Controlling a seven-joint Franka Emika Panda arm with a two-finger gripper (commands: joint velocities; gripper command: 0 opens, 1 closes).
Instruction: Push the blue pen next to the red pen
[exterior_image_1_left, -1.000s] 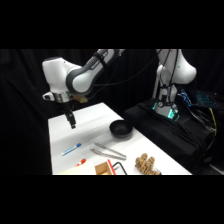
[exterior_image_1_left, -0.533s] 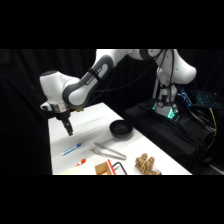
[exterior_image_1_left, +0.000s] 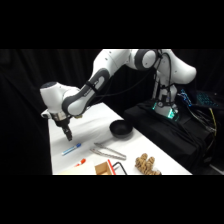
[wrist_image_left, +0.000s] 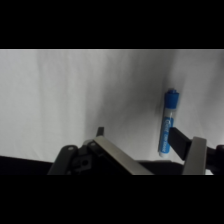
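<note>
Because we are pushing rather than gripping, we are hanging our gripper (exterior_image_1_left: 69, 136), fingers spread and holding nothing, just above the blue pen (exterior_image_1_left: 72, 148), which is lying near the red pen (exterior_image_1_left: 80, 162).

In the side view the gripper (exterior_image_1_left: 69, 136) hangs just above and behind the blue pen (exterior_image_1_left: 71, 148). The red pen (exterior_image_1_left: 80, 162) lies nearer the camera, beyond the blue pen. Right of the gripper lie the metal tongs (exterior_image_1_left: 108, 151), the bowl (exterior_image_1_left: 120, 130) behind them.
</note>
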